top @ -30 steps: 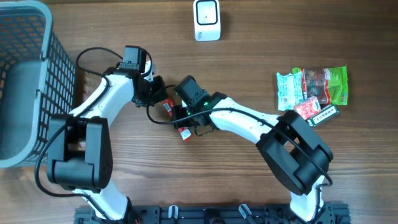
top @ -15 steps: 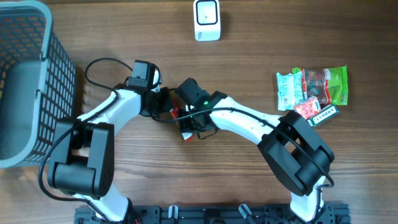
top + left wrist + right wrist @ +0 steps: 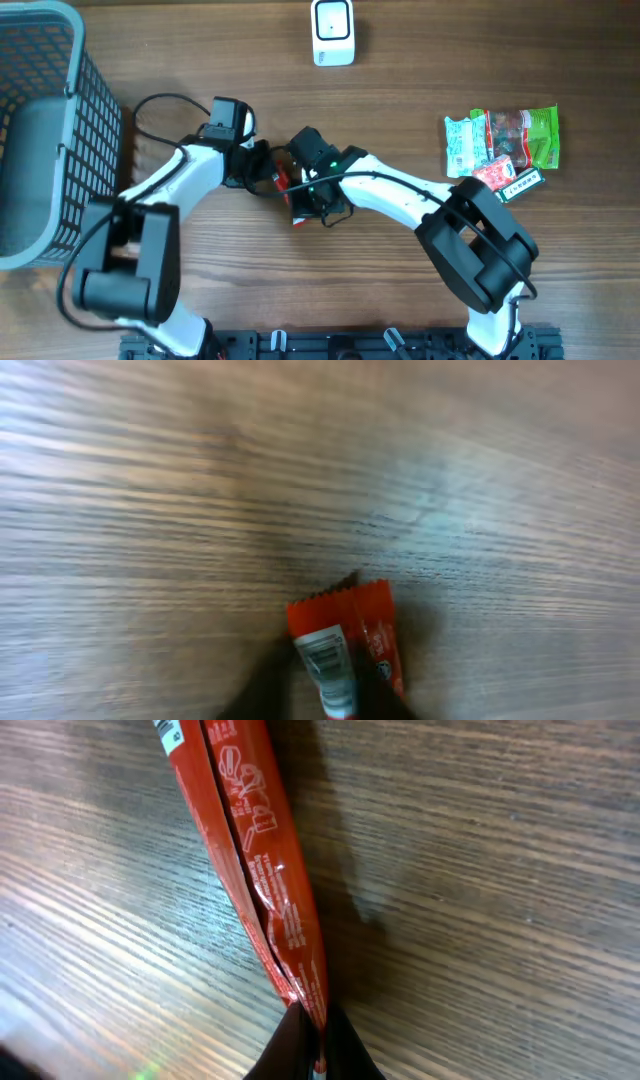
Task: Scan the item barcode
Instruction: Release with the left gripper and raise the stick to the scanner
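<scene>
On the wooden counter (image 3: 400, 290), we find the right tool (image 3: 308, 1030) clamped on the red packet (image 3: 262, 860), the left tool (image 3: 325, 705) in an unclear grip, and we advise presenting the barcode (image 3: 325, 660) squarely to the scanner (image 3: 332, 32).

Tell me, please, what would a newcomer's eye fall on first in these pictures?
The left arm and right arm meet mid-table over a long red packet, the right arm's jaws pinched shut on its end. A white scanner sits at the table's far side, a grey mesh basket fills the left edge, and a heap of snack packets lies at the right.
</scene>
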Robot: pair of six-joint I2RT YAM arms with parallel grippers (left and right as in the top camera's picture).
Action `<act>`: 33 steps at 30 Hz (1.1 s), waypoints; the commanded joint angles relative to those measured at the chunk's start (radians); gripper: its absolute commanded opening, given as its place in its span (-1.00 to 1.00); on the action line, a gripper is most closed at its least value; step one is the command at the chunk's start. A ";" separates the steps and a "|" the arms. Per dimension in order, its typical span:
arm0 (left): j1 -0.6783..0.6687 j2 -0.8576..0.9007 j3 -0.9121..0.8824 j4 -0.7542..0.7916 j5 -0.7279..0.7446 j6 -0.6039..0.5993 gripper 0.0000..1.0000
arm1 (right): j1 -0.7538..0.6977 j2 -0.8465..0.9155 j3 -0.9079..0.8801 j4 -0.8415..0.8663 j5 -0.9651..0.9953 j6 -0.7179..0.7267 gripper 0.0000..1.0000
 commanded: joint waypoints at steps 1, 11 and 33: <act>0.077 -0.180 0.040 0.003 -0.019 0.016 1.00 | -0.049 -0.001 -0.026 -0.009 -0.142 -0.184 -0.92; 0.311 -0.252 0.040 -0.079 -0.021 0.031 1.00 | -0.069 -0.421 -0.026 -0.240 0.219 -0.592 -0.91; 0.333 -0.252 0.040 -0.084 -0.050 0.030 1.00 | -0.285 0.004 0.638 -0.262 0.737 -1.058 -0.91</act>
